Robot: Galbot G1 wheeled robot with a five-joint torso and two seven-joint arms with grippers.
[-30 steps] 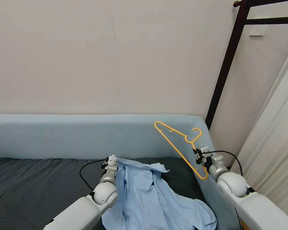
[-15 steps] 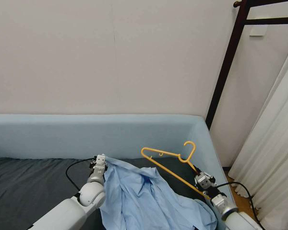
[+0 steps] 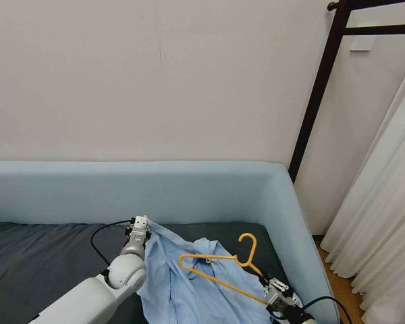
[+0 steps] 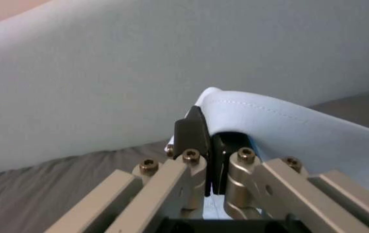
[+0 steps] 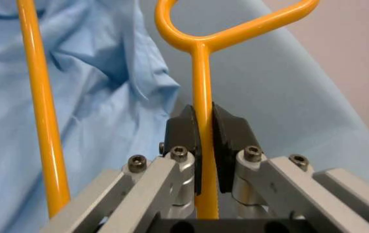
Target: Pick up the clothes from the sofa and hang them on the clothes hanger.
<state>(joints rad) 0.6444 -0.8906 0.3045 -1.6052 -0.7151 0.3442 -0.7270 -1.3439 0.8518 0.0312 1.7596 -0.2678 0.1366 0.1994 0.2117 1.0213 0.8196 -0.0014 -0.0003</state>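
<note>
On the pale blue sofa (image 3: 121,189) before us, our left gripper (image 3: 139,226) sits at about seven o'clock in the head view, close under the backrest (image 3: 209,196). Its black fingers (image 4: 191,133) are pressed together on a stitched edge of the light blue shirt (image 3: 169,287), and the left wrist view shows that hem (image 4: 301,131) folding over one finger. The rest of the shirt lies crumpled at six o'clock on the dark grey seat cushion (image 3: 40,250), toward the sofa's right end. At five o'clock, low by the frame's edge, our right gripper (image 3: 273,291) is clamped on the orange hanger (image 3: 209,256). In the right wrist view its pads (image 5: 184,131) grip one shoulder arm beside the hook, from either side. The hanger is tilted above the shirt, its hook pointing toward twelve o'clock and its triangle reaching from the gripper toward nine o'clock, across the cloth. A dark wooden stand (image 3: 317,94) rises at one o'clock beyond the sofa's end, with a white curtain (image 3: 385,223) at three o'clock.
</note>
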